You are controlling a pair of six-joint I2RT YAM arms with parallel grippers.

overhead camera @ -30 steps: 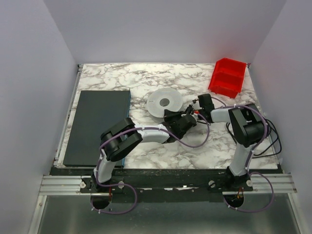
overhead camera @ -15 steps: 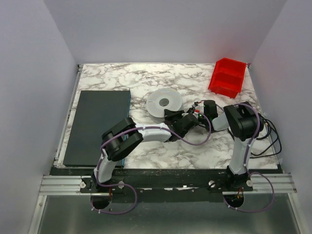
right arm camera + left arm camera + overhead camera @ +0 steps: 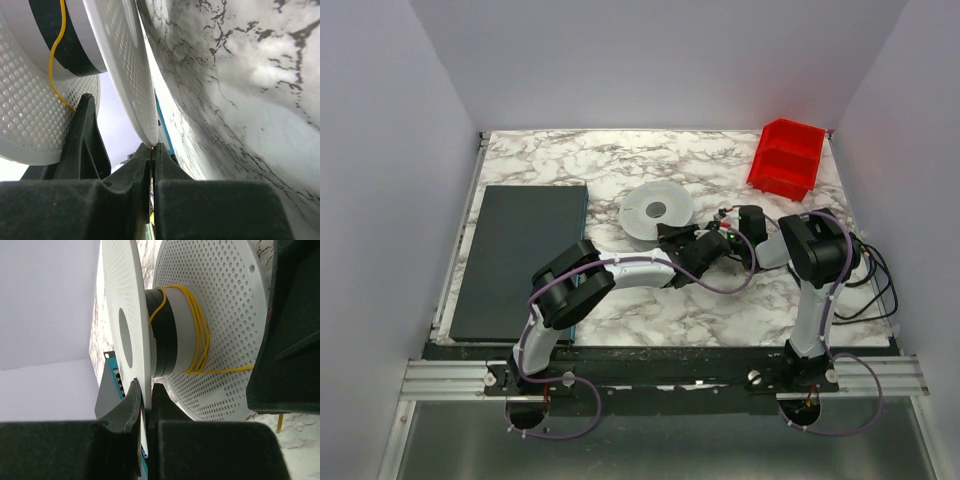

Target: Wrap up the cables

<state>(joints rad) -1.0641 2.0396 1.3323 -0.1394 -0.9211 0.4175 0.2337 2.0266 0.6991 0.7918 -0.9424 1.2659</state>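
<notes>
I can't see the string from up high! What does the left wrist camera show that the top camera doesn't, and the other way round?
Only the left wrist view shows the yellow wire looped round the hub of the white spool, the tiny holes in its discs, and the left gripper pinching one disc's rim. Only the top view shows the red bin, the whole left arm and the right arm. Both show the spool, the dark network switch and the marble table.

Thin yellow cable (image 3: pixel 201 335), few loose turns round the hub of a white spool (image 3: pixel 220 295), tail trailing off right
</notes>
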